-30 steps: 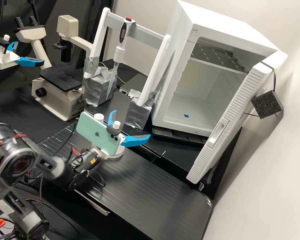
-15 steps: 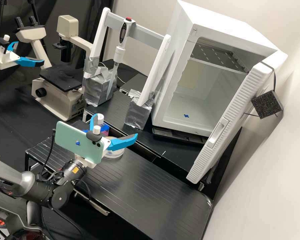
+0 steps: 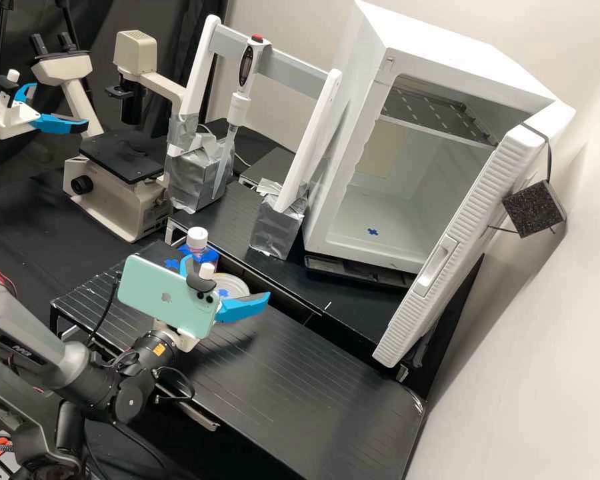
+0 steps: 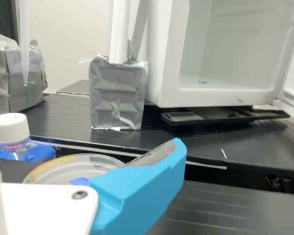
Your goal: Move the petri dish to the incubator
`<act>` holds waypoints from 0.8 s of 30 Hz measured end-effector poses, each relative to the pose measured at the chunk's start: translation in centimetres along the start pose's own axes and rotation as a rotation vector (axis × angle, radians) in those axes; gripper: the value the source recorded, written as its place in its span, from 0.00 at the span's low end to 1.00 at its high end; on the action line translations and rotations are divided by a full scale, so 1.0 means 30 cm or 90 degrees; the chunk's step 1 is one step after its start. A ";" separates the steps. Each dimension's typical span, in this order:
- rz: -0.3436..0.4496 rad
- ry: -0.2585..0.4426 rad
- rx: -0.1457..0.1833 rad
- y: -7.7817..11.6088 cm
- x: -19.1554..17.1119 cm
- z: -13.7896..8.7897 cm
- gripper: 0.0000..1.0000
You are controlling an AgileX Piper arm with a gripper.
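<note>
- Dish (image 3: 233, 283): sits on the table (image 3: 293, 380), in front of the incubator (image 3: 447, 53) and well apart from it, its place unchanged across the high views.
- The tool (image 3: 225, 279) has drawn back from the incubator since the first high view, then come down a little over the latest stretch, and more of the dish now shows behind it.
- For the task, that looks like lining up on the dish before a grasp; the carry to the incubator has yet to begin.
- The tool is spread wide, its two blue fingers (image 4: 142, 188) well apart, with nothing pinched. In the high view the dish appears partly behind and between them; whether a finger touches it, I cannot tell.
- The bottle (image 3: 197, 237) stands just beside the dish, on the side farther from the incubator's opening. A careless sweep could knock it.
- The incubator's door (image 3: 447, 260) stands open, so the way in seems ready.
- Next, the tool probably needs to get level with the dish, bring both fingers around its rim and close gently. The dish is low and round, so an uneven pinch could tip it or push it towards the incubator.
</note>
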 end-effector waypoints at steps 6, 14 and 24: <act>-0.003 -0.010 0.000 0.000 -0.003 0.010 1.00; -0.027 -0.027 0.028 -0.014 0.007 0.039 1.00; -0.055 -0.024 0.013 -0.029 0.010 0.046 1.00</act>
